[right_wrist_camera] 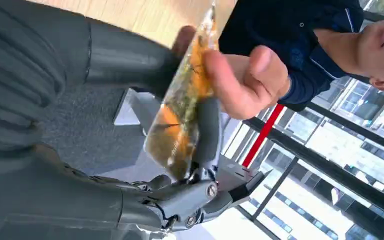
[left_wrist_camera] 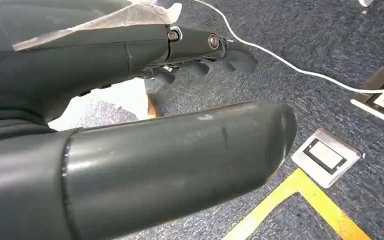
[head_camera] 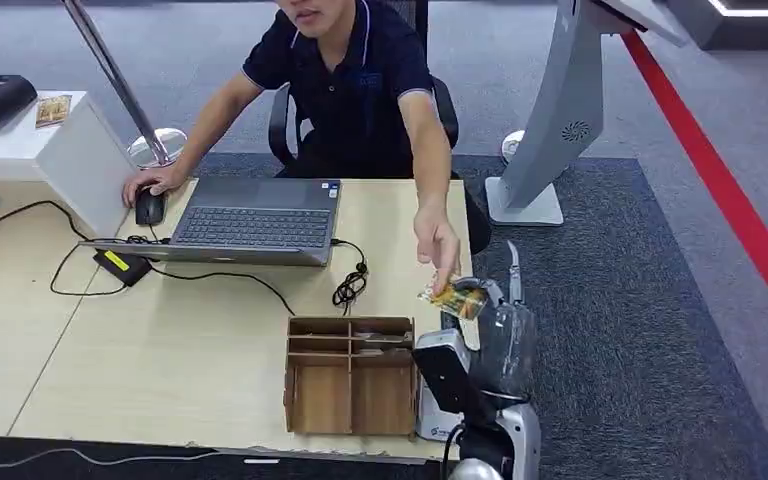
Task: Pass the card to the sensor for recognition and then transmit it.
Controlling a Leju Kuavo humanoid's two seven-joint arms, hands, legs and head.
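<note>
An orange and green card (head_camera: 457, 298) in a clear sleeve sits above the table's right edge. My right hand (head_camera: 495, 335) is open around it. In the right wrist view the card (right_wrist_camera: 180, 105) stands edge-on at my right hand (right_wrist_camera: 55, 125), and a person's hand (right_wrist_camera: 245, 80) grips its far end. That person's hand (head_camera: 438, 240) reaches in from across the table. The white sensor box (head_camera: 440, 385) stands just below my hand. My left hand (left_wrist_camera: 130, 125) hangs over the carpet, fingers apart and holding nothing.
A wooden sorting box (head_camera: 350, 375) stands beside the sensor. A laptop (head_camera: 250, 220), mouse and black cables lie farther back on the table (head_camera: 160, 340). The person sits behind it. A grey kiosk stand (head_camera: 560, 120) rises at the right. Floor sockets (left_wrist_camera: 327, 155) show below my left hand.
</note>
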